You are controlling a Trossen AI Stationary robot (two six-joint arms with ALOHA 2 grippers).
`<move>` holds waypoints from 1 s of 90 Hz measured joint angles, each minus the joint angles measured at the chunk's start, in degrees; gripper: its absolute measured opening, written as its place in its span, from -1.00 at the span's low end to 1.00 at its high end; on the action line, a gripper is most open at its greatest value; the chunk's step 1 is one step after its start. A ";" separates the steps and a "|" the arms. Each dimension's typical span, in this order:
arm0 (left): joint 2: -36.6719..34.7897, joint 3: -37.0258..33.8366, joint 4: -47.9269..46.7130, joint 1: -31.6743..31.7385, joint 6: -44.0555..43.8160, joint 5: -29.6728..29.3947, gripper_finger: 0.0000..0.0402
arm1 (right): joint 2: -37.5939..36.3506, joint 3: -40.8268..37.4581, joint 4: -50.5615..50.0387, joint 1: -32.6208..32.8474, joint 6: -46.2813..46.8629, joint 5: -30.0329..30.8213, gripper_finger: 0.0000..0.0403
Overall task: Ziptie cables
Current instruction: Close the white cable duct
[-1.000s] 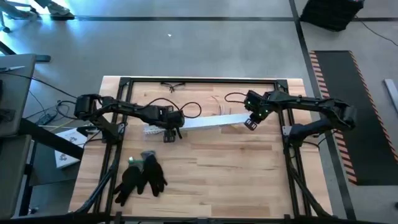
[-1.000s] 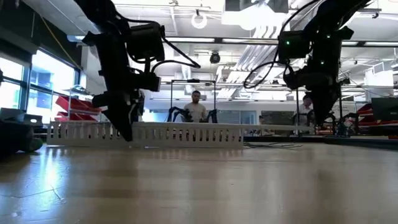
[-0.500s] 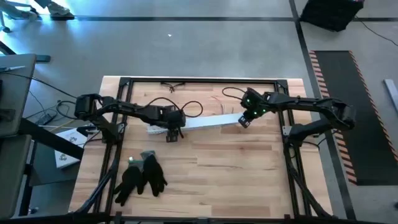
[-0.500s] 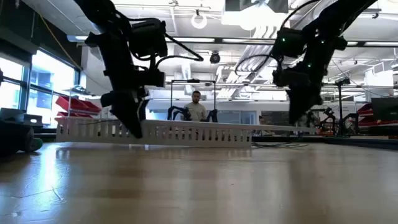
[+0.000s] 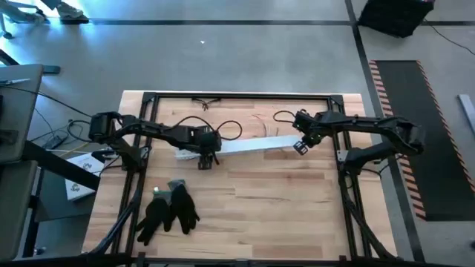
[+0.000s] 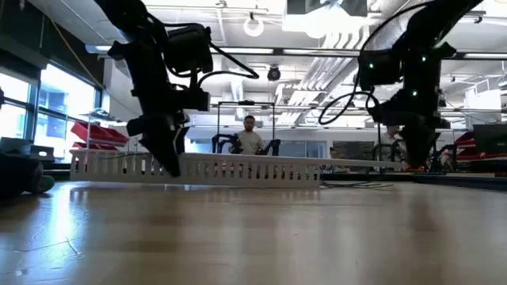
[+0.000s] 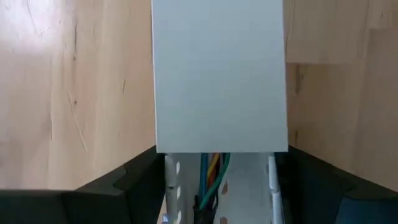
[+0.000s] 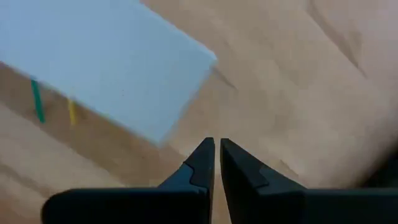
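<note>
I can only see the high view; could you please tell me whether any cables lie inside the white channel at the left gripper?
Observer: Yes. The left wrist view shows the cables running inside the white channel, under its flat lid.
Operator: Thank you. How does the left gripper sit on it?
Observer: The left gripper straddles the white channel, one of the jaws pressed against each side.
Operator: And is the right gripper holding anything?
Observer: No. The right gripper has its jaws closed on nothing, over bare table just past the white channel's end.
</note>
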 joint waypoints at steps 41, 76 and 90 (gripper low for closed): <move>-0.07 -0.11 0.62 0.02 0.95 -0.79 0.23 | 0.01 2.52 10.27 1.61 -4.05 -4.59 -0.95; -0.07 2.26 -0.35 2.13 -2.80 -0.60 0.44 | 0.00 2.60 3.21 2.90 -4.04 -2.95 -0.95; -0.07 4.41 -4.89 2.31 -0.66 -3.84 0.51 | 0.00 2.60 3.64 3.96 -4.07 -2.74 -0.95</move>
